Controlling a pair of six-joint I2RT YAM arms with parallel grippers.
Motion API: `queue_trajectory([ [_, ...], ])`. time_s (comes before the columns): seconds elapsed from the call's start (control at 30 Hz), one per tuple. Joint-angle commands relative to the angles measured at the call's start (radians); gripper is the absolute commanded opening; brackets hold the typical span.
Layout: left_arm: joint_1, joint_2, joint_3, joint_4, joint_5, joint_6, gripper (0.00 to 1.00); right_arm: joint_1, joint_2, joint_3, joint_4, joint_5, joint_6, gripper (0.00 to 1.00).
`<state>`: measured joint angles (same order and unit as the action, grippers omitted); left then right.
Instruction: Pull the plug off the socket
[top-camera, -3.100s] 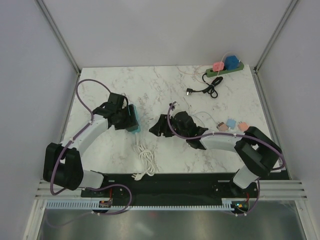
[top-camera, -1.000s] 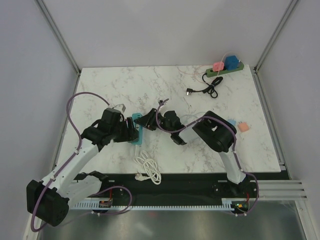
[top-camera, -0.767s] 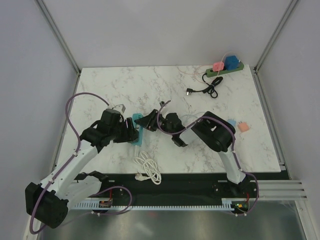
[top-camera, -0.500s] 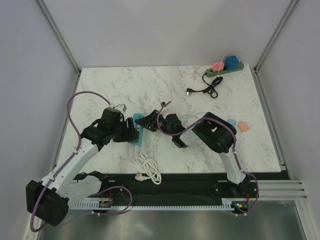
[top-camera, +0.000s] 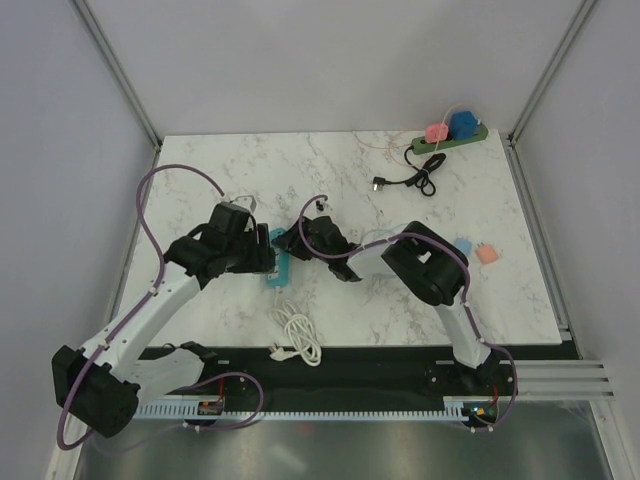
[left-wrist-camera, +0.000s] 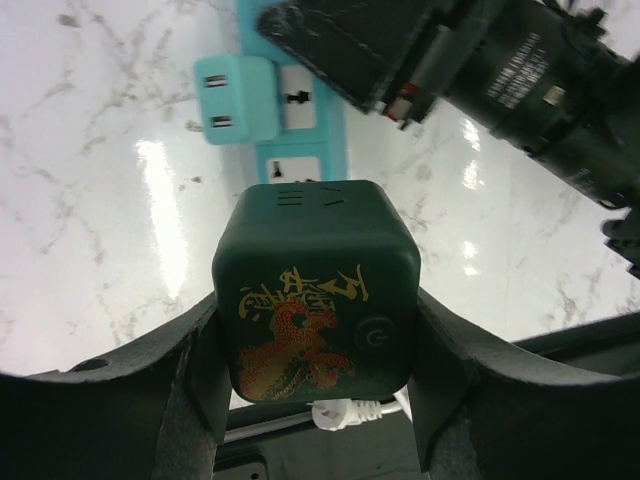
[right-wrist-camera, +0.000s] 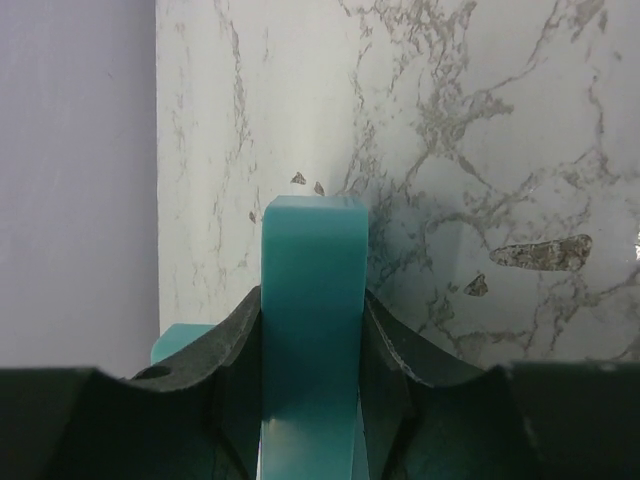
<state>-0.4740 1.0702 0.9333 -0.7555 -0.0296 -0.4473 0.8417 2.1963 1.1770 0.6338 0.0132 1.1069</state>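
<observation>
A dark green cube plug (left-wrist-camera: 315, 300) with a gold and red dragon print sits between my left gripper's fingers (left-wrist-camera: 205, 350). My left gripper (top-camera: 257, 251) is shut on it. The plug stands over the near part of the teal socket strip (left-wrist-camera: 300, 100), held up clear of it. A teal adapter (left-wrist-camera: 235, 98) is plugged in on the strip's left side. My right gripper (right-wrist-camera: 312, 330) is shut on the far end of the strip (right-wrist-camera: 312, 290), one finger on its socket face, the other on its underside. From above, both grippers meet at the strip (top-camera: 279, 268).
A white coiled cable (top-camera: 295, 335) lies near the front edge, below the strip. A green power strip (top-camera: 450, 138) with pink and blue plugs lies at the far right corner, with a black cable (top-camera: 415, 180) in front of it. Small pink and blue adapters (top-camera: 478, 250) lie at the right.
My left gripper, with the plug in it, has shifted a little up and toward the near side. My right gripper has moved left and down and closed on the strip. My left gripper is still shut on the plug.
</observation>
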Motion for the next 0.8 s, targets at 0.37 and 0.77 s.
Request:
queue_trajectory([
  [0.37, 0.320, 0.149, 0.016, 0.022, -0.063, -0.142, 0.02, -0.075, 0.092, -0.269, 0.434, -0.168, -0.036, 0.00],
  [0.77, 0.353, 0.431, 0.134, 0.091, -0.023, -0.111, 0.15, -0.064, 0.097, -0.284, 0.484, -0.206, -0.082, 0.00],
])
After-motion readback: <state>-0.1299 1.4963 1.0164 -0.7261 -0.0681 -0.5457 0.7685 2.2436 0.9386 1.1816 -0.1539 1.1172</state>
